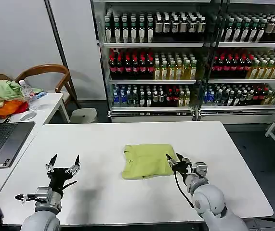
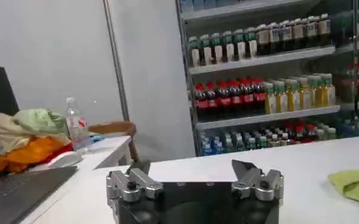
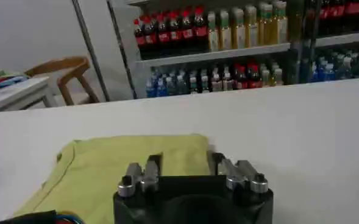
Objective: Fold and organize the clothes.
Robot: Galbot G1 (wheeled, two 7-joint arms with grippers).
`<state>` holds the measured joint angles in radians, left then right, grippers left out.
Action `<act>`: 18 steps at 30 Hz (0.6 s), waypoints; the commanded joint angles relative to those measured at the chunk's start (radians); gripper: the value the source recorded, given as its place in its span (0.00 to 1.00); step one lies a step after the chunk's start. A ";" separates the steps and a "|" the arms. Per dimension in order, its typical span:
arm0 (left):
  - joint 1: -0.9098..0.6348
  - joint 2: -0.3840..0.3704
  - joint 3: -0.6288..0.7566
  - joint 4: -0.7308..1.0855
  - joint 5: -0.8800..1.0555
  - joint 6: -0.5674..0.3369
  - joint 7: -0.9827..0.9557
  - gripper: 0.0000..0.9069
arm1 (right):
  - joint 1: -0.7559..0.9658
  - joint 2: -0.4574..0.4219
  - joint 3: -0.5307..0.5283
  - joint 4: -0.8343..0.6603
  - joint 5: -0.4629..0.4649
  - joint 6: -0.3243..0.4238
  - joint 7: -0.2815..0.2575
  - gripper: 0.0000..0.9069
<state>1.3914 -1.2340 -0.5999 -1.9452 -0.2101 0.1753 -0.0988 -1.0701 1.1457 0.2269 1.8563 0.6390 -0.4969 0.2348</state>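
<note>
The clothes, a lime yellow-green T-shirt (image 1: pixel 147 160), lie folded into a compact rectangle at the middle of the white table (image 1: pixel 103 139). My right gripper (image 1: pixel 176 158) is open at the shirt's right edge, its fingers spread with nothing held. In the right wrist view the folded shirt (image 3: pixel 118 167) lies just beyond that gripper (image 3: pixel 185 159), one finger over the fabric and the other over bare table. My left gripper (image 1: pixel 64 160) stands open near the table's front left, well apart from the shirt. In the left wrist view this gripper (image 2: pixel 194 167) is empty and a corner of the shirt (image 2: pixel 356 184) shows.
A side table on the left carries a laptop (image 1: pixel 0 143), a heap of pale green, tan and orange garments (image 1: pixel 3 97), a water bottle (image 1: pixel 27 91) and a mouse (image 1: pixel 27 115). A wooden chair (image 1: pixel 48 72) stands behind it. Drink shelves (image 1: pixel 190 57) line the back.
</note>
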 commanded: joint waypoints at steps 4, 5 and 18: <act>0.003 0.006 -0.009 -0.015 -0.001 -0.003 0.003 1.00 | -0.037 -0.040 0.049 0.091 -0.172 0.119 -0.003 1.00; 0.003 0.006 -0.008 -0.017 0.000 -0.003 0.004 1.00 | -0.036 -0.042 0.050 0.098 -0.214 0.137 0.000 1.00; -0.063 0.044 0.000 -0.014 0.088 -0.049 0.115 1.00 | 0.005 -0.066 0.117 0.030 -0.384 0.280 -0.070 1.00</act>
<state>1.3633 -1.2028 -0.6086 -1.9545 -0.1827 0.1406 -0.0495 -1.0773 1.0917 0.3003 1.9219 0.3966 -0.3764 0.1979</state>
